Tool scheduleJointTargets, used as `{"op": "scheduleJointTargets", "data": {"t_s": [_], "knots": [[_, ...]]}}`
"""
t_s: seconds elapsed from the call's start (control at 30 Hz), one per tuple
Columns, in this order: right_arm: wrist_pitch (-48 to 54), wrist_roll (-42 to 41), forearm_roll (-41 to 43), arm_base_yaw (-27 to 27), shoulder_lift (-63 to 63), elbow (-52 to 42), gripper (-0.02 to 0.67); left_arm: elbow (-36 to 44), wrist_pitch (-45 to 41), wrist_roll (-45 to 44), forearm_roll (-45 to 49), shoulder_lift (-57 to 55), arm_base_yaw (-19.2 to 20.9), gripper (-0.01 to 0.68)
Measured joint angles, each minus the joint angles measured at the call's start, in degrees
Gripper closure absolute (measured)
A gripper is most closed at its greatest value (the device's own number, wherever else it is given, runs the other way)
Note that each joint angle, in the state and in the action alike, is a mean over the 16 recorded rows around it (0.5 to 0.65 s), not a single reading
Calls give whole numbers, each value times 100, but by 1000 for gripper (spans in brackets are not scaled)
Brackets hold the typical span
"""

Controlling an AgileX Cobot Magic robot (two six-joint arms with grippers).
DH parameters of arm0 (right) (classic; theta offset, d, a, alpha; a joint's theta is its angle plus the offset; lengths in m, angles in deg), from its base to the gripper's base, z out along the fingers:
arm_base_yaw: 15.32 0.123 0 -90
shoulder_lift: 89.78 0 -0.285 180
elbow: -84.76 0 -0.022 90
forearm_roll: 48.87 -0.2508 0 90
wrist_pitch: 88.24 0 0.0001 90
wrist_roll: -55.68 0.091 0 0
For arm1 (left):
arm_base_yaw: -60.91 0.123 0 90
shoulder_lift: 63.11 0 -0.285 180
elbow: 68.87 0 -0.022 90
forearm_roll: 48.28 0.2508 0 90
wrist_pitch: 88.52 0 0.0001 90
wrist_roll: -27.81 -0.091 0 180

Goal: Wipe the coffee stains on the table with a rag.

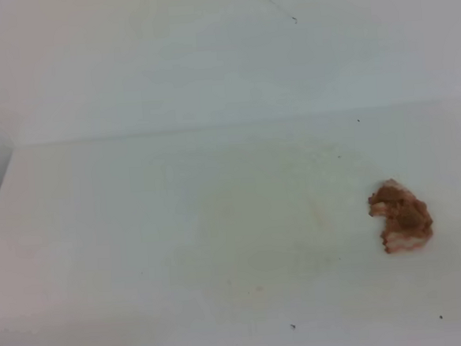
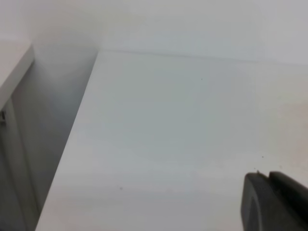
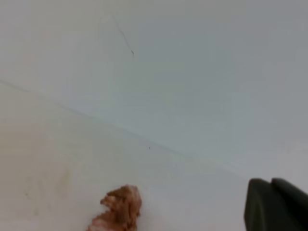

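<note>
Coffee stains [image 1: 297, 216], now only a faint yellowish smear on the wide plain white table [image 1: 126, 259], lie well to the left of the small crumpled pinkish-brown rag with pale edges [image 1: 401, 216], which sits alone on the surface with nothing gripping it. In the right wrist view our right gripper [image 3: 276, 204] shows only as a dark corner, pinched together on nothing, and the rag [image 3: 118, 208] lies ahead of it and off to its left, apart from it. Our left gripper [image 2: 274, 202] is likewise just a dark edge over bare table, and we cannot tell how its jaws stand. We judge the wiping nearly done or done; if another pass is wanted, we should spread the right jaws, come down on the thick middle of the lump, close firmly, then drag it flat across the smear with even pressure, though the smear's edge is perhaps too pale to trace. We see no brand, label or writing anywhere.
</note>
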Motion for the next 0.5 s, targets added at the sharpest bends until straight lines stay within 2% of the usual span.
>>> {"op": "scheduleJointTargets", "data": {"t_s": [0.27,0.5], "knots": [[-401,61,-141,-382,-1354,-1939,650,15,4,0,0,0,0,675],[-369,133,-110,-490,-1834,-2795,651,15,14,1,0,0,0,675]]}}
